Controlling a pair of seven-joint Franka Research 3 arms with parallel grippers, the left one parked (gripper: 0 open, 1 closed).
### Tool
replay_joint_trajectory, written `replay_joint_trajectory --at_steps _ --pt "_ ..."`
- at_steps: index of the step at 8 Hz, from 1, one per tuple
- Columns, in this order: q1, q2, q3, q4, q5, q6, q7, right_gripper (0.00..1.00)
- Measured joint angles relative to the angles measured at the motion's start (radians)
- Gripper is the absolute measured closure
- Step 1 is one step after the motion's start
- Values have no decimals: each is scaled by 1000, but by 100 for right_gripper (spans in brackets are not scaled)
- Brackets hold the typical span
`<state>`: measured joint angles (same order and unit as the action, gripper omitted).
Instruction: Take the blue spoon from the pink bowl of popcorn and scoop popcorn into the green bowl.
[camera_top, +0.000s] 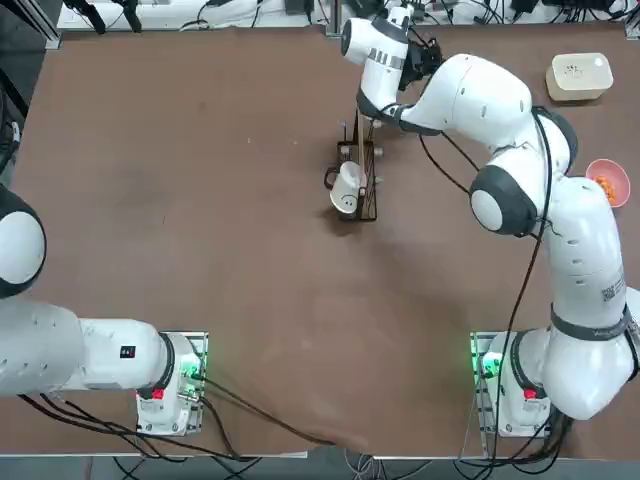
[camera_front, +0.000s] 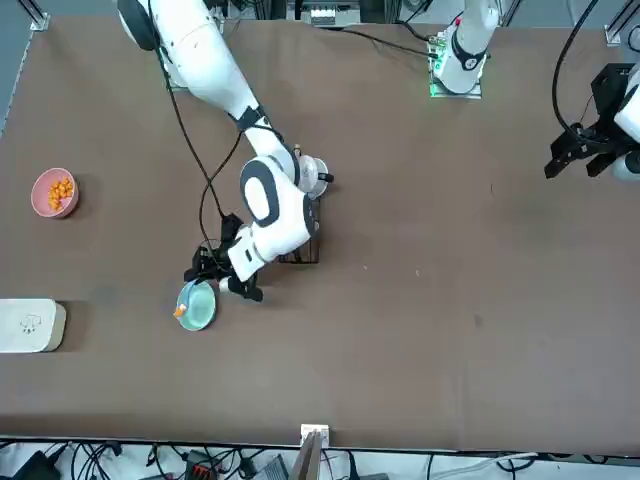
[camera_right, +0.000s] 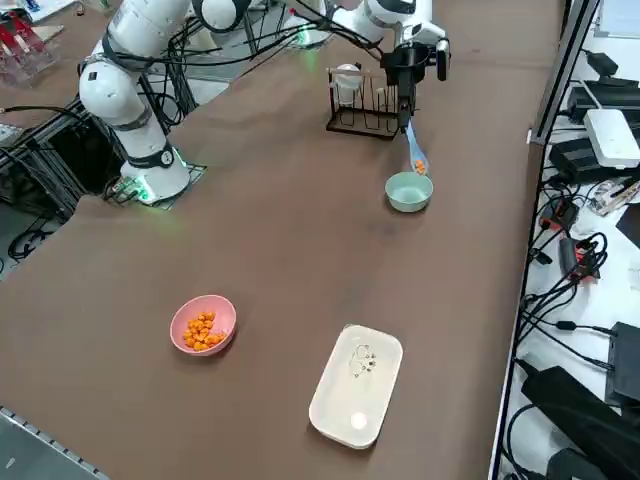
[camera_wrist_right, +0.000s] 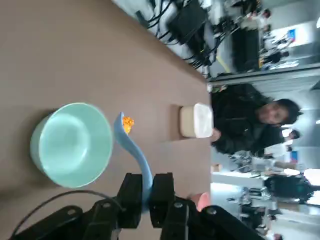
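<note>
My right gripper (camera_right: 405, 118) is shut on the handle of the blue spoon (camera_right: 414, 150), which hangs down from it. In the wrist view the fingers (camera_wrist_right: 131, 192) pinch the thin handle of the spoon (camera_wrist_right: 134, 145). A little popcorn (camera_wrist_right: 128, 122) lies in the spoon's scoop, right at the rim of the green bowl (camera_wrist_right: 72, 145). That bowl (camera_right: 408, 192) shows only a pale inside. The pink bowl (camera_right: 203, 325), with popcorn (camera_right: 200, 329) in it, stands far off near the table's right edge. The top view hides the green bowl under my arm.
A dark wire rack (camera_right: 365, 112) holding a white mug (camera_right: 347, 78) stands just behind the gripper. A cream rounded-square box (camera_right: 357, 385) lies near the pink bowl (camera_top: 608, 182). A person in dark clothes (camera_wrist_right: 245, 120) sits beyond the table's edge.
</note>
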<state>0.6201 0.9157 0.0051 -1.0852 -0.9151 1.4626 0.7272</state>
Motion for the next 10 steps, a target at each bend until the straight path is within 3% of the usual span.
replay_joint_trajectory --at_steps 4,6,8,10 --pt "-50 -10 -5 44 272 30 -17 89" --pt "-99 -53 -7 64 416 50 -80 89" --pt "-134 -95 -7 65 462 42 -108 89" --pt "-152 -104 -35 66 459 -90 -113 89"
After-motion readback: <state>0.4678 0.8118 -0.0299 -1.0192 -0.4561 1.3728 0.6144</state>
